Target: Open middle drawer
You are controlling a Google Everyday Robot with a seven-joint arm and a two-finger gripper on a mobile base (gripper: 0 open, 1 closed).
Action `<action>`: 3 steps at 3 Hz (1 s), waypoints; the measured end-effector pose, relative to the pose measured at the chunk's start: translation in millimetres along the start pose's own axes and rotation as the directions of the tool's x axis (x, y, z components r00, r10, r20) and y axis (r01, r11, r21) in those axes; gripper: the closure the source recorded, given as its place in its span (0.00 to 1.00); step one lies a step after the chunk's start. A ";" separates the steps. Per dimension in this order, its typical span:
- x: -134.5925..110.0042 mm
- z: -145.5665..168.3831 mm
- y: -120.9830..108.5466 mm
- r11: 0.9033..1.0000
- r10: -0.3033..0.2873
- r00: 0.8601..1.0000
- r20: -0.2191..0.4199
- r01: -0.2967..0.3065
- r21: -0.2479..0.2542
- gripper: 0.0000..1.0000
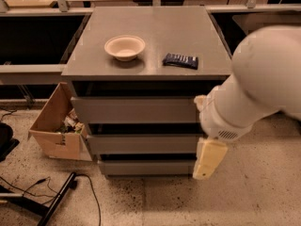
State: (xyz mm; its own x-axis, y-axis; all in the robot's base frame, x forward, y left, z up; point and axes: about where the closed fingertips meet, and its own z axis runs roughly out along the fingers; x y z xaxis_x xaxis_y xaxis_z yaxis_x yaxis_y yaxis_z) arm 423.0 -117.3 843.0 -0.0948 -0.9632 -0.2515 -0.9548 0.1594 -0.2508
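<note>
The grey cabinet [146,36] has three plain flat drawer fronts. The middle drawer [141,144] is pushed in, between the top drawer [134,109] and the lowest drawer [146,167]. My white arm [254,88] reaches in from the right and hides the right ends of the drawers. My gripper [208,160] hangs pale yellow at its tip, in front of the right end of the middle and lowest drawers.
A cream bowl [124,47] and a dark blue packet [180,60] lie on the cabinet top. An open cardboard box [56,124] with scraps stands on the floor at the left. Black cables [70,192] run across the speckled floor at lower left.
</note>
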 end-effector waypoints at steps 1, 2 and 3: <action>-0.2 93.0 23.0 0.998 -0.045 0.998 -0.048 0.043 -0.039 0.00; 18.3 171.4 30.6 0.994 -0.097 0.982 -0.160 0.087 -0.071 0.00; 15.1 173.2 32.4 0.993 -0.104 0.983 -0.151 0.094 -0.071 0.00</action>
State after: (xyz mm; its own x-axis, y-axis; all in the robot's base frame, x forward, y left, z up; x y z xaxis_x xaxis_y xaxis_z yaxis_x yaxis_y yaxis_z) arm 439.4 -89.2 669.1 -0.0365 -0.9962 -0.0796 -0.9772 0.0523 -0.2059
